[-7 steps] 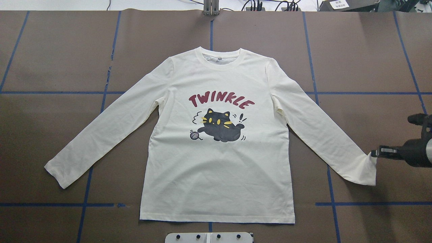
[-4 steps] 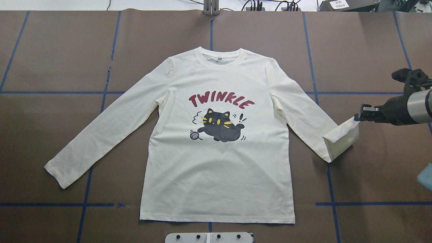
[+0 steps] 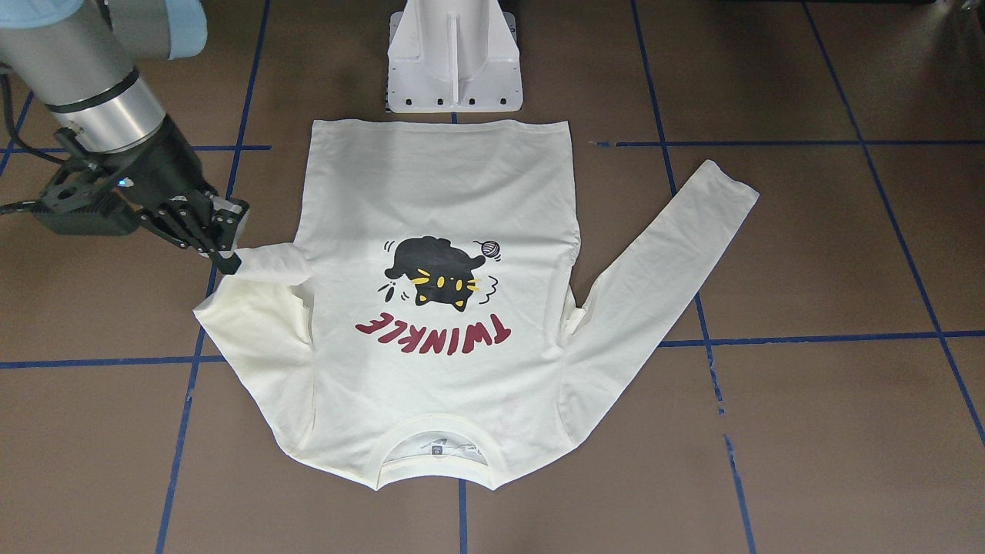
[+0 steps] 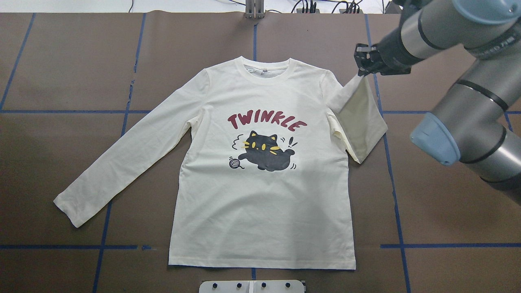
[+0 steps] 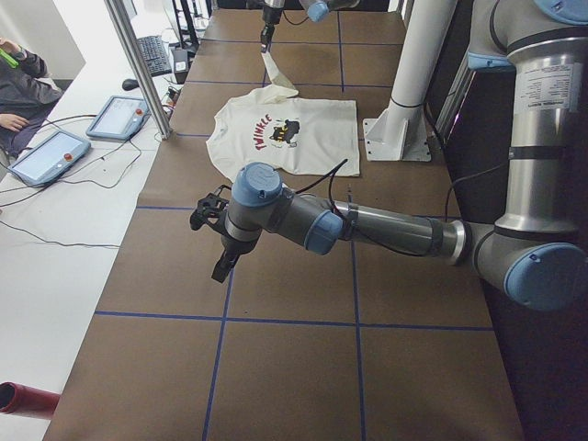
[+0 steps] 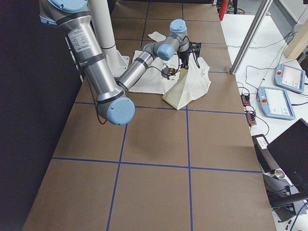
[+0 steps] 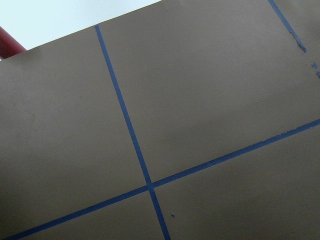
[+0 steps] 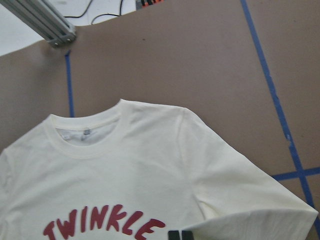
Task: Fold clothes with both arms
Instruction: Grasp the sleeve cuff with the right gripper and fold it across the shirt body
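Cream T-shirt (image 4: 260,211) lies print-up, one sleeve (image 4: 360,122) pinched aloft by right hand (image 4: 360,71).

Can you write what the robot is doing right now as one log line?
task: fold T-shirt | right fingers: shut on sleeve, lifted off table | left fingers: away from shirt, state unclear | other sleeve: flat

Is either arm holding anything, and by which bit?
The right gripper holds the T-shirt by one sleeve's cuff. The left gripper hangs apart from it.

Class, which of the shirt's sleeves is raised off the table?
The sleeve on the robot's right: the right hand holds its cuff up; the other sleeve lies flat.
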{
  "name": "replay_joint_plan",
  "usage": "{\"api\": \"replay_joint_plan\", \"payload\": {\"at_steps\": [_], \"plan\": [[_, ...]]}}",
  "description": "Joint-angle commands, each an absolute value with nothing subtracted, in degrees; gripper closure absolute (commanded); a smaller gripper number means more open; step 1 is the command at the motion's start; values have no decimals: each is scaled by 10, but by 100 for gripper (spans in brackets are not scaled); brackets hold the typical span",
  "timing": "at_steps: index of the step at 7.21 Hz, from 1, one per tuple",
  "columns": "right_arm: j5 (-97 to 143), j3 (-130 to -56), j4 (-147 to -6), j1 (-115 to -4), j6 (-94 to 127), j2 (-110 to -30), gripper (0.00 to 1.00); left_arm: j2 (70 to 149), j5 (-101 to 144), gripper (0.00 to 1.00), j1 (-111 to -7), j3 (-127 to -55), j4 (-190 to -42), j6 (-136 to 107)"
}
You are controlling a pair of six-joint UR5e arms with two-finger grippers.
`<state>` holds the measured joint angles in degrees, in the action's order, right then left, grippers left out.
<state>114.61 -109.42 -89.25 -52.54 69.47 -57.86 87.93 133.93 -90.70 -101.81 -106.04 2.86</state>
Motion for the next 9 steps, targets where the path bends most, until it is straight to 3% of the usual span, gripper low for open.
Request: {"api": "replay_joint_plan", "payload": {"at_steps": [1, 2, 4, 6, 8, 9], "plan": [[1109, -1007, -944, -519, 658, -407, 100, 877, 1339, 0, -908, -1017, -1060, 29], [1064, -945, -942, -470, 657, -346, 100, 877, 1339, 0, -907, -1013, -1061, 29], [940, -864, -930, -350, 669, -307, 100, 876, 1339, 0, -907, -1012, -1061, 29], [872, -657, -792, -289, 730, -219, 100, 874, 1339, 0, -908, -1012, -1060, 30], [867, -614, -778, -283, 769, -185, 100, 868, 1339, 0, -908, -1011, -1061, 30], [866, -600, -777, -286, 774, -177, 93, 867, 1339, 0, -908, -1012, -1061, 30]]}}
